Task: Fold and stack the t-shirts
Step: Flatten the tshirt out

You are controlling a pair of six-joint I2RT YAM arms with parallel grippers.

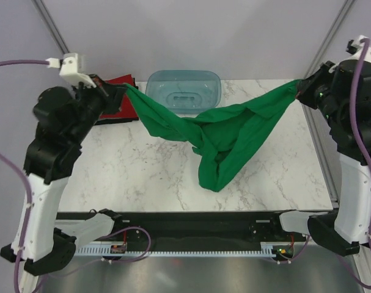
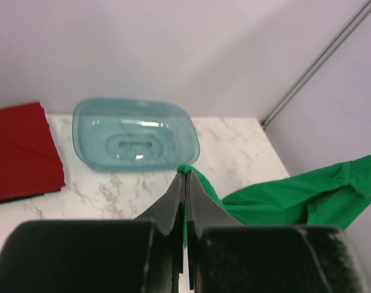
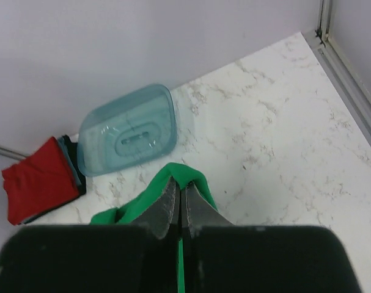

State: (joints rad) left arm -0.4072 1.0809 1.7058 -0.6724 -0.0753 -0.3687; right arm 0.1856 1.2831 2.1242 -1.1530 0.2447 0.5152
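The bright green t-shirt (image 1: pixel 228 137) hangs stretched between my two grippers above the marble table, its middle sagging to the tabletop. My left gripper (image 1: pixel 123 90) is shut on its left end; the wrist view shows green cloth (image 2: pixel 277 198) pinched at the gripper (image 2: pixel 185 177). My right gripper (image 1: pixel 300 90) is shut on its right end, with cloth (image 3: pixel 188 174) folded over the gripper (image 3: pixel 180 186). A folded red t-shirt (image 1: pixel 124 104) tops a stack at the back left, also in the left wrist view (image 2: pixel 17 149) and right wrist view (image 3: pixel 35 180). Light blue and black edges (image 3: pixel 72 165) show beneath it.
A translucent teal plastic tub (image 1: pixel 184 90) sits at the back centre of the table (image 1: pixel 130 177), right of the stack; it also shows in the left wrist view (image 2: pixel 136 135) and right wrist view (image 3: pixel 127 131). A metal frame rail (image 3: pixel 350 73) runs along the table's right edge.
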